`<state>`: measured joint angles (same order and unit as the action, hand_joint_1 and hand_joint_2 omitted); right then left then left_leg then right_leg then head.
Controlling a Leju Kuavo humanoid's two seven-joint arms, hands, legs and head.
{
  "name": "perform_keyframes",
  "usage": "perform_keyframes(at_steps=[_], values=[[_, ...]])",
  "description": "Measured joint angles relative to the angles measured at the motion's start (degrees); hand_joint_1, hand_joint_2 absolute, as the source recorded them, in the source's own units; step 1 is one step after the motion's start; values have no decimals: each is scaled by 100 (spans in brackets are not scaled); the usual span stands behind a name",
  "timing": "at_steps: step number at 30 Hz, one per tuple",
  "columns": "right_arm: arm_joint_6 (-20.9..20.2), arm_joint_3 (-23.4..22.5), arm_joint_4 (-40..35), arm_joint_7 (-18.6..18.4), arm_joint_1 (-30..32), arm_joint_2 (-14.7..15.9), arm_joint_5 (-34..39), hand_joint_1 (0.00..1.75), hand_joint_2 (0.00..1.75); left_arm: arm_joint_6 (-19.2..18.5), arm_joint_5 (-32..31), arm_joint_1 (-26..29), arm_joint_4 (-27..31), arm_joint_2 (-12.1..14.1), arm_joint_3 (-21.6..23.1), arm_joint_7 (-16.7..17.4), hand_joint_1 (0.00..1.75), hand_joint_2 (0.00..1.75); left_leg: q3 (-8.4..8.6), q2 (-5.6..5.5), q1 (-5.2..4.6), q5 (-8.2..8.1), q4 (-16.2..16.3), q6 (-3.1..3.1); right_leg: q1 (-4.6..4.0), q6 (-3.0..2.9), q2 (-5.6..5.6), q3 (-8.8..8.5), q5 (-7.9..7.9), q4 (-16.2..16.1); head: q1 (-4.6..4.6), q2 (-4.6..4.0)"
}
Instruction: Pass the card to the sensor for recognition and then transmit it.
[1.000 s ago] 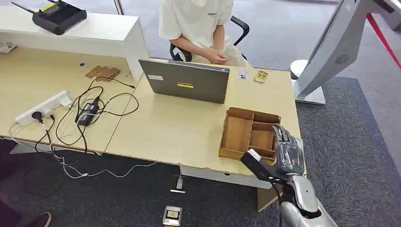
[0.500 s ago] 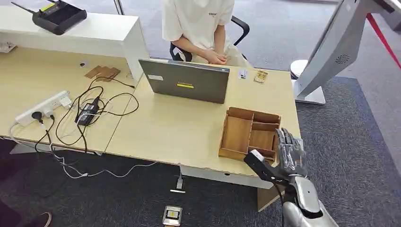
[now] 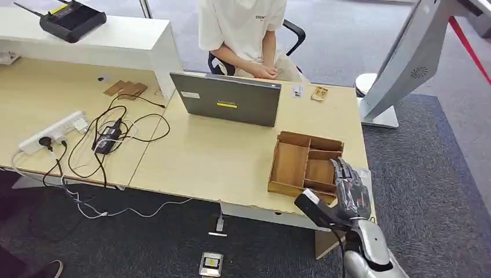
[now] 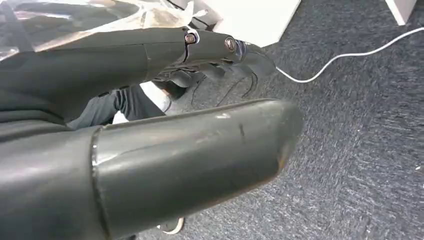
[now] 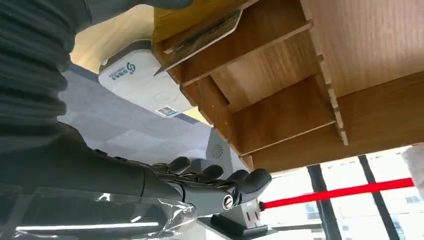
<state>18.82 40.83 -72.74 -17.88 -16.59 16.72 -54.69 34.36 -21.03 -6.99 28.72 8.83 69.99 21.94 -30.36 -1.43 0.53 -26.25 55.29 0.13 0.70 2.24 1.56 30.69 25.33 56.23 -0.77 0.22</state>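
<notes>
A wooden organiser box [image 3: 310, 141] stands at the desk's near right corner. In the right wrist view a thin card [image 5: 200, 37] leans inside one compartment of the box [image 5: 280, 115], beside the white sensor [image 5: 140, 85]. My right hand [image 3: 346, 190] hovers over the box's near right corner with fingers [image 5: 215, 186] stretched out and nothing in them. It covers most of the sensor [image 3: 365, 172] in the head view. My left hand [image 4: 150, 115] hangs over dark carpet, fingers apart and holding nothing.
A person in a white shirt [image 3: 243, 29] sits behind the grey laptop [image 3: 227, 99] across the desk. A power strip [image 3: 52, 132] and tangled cables lie at the left. A white kiosk stand [image 3: 399, 63] rises beside the desk's right end.
My right hand dipped slightly toward the desk edge, then shifted a little left over the box's near right corner. Nothing was picked up.
</notes>
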Motion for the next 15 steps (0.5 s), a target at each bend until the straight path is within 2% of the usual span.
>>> perform_keyframes(at_steps=[4,15], values=[[20,26,-2,127,59,-2,-9,0,175,-4,-11,-4,-17,0,0,-44,0,0,0,0,0,0,0,0,0,0,0,0,0,0,0,0],[46,94,4,146,133,-22,-59,0,175,2,22,2,-42,0,-2,-87,0,0,0,0,0,0,0,0,0,0,0,0,0,1,0,0]])
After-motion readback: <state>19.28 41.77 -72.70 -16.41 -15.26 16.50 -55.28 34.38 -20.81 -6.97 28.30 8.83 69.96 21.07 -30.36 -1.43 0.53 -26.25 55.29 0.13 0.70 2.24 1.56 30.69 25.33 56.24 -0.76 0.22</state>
